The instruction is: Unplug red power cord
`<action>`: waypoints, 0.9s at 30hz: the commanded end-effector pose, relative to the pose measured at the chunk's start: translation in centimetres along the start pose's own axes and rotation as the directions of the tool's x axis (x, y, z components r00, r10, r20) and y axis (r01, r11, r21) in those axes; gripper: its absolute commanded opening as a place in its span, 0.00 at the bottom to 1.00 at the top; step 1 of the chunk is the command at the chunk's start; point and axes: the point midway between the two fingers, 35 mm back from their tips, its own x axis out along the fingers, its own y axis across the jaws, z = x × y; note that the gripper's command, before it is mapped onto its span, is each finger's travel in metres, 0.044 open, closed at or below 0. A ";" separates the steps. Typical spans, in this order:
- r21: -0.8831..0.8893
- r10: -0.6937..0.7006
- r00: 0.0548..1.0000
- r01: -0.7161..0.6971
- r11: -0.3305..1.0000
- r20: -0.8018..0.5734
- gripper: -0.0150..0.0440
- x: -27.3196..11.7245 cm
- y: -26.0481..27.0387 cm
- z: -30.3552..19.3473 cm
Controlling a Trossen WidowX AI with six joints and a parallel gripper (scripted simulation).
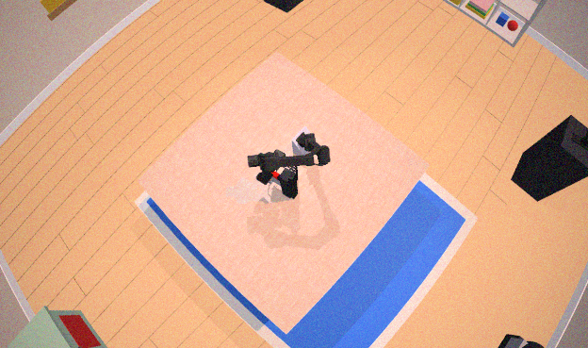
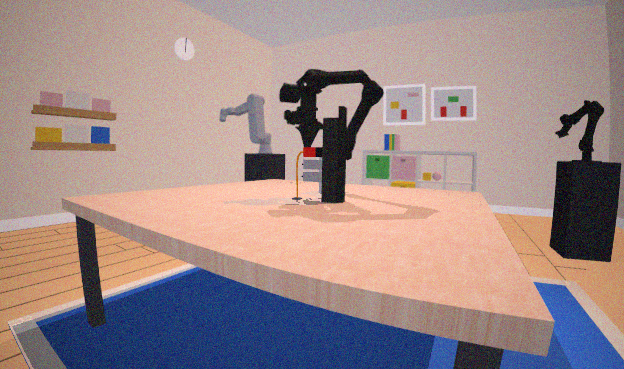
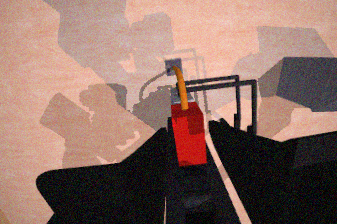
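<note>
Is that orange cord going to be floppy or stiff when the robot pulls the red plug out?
Probably bendy: the orange cord curves over at the top, then hangs straight to the table. It looks thin, so likely light, trailing after the red plug. The blocky plug itself seems stiff between the tool fingers.
</note>
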 end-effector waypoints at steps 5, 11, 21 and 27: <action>0.007 0.001 1.000 -0.001 1.000 -0.004 0.53 0.8 -0.1 -0.2; 0.007 0.001 1.000 -0.001 1.000 -0.005 0.53 1.2 -0.1 -0.2; 0.000 0.001 1.000 -0.001 1.000 0.000 0.29 1.0 0.0 -0.1; 0.000 0.001 1.000 -0.001 1.000 0.000 0.25 1.0 0.0 0.0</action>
